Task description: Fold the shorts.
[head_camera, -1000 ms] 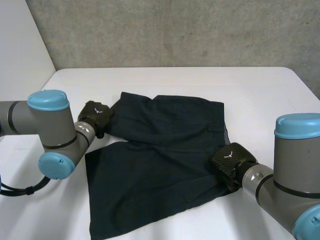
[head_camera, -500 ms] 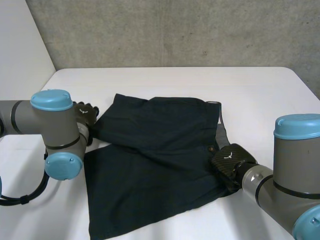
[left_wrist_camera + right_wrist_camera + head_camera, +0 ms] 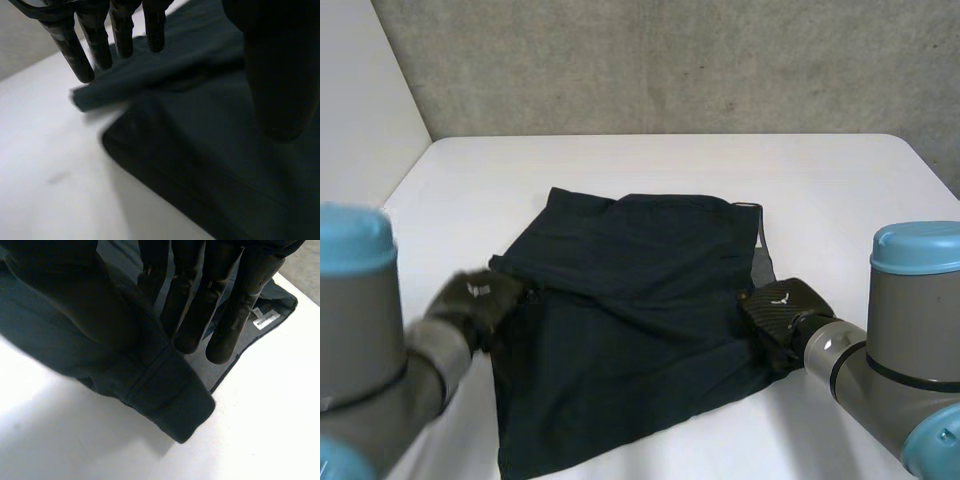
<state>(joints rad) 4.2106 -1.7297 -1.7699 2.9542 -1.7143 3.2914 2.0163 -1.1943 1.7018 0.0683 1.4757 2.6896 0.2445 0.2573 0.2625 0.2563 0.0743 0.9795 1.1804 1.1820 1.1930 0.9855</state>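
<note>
Left hand (image 3: pixel 475 300) has drawn back toward 8 o'clock, fingers (image 3: pixel 70 50) loose and empty — right hand (image 3: pixel 778 308) pinches the shorts (image 3: pixel 640 290) at 4 o'clock. Limp, light cloth; grip corners.

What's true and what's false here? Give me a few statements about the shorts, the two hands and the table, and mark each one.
1. The shorts lie on the white table. True.
2. The left hand is clenched round a corner of the shorts. False: its fingers are straight over the folded edge on the robot's left and hold nothing.
3. The right hand is at the shorts' edge on the robot's right. True.
4. The shorts are bright red. False: they are dark navy.
5. A white label shows on the cloth beyond the right hand's fingertips. True.
</note>
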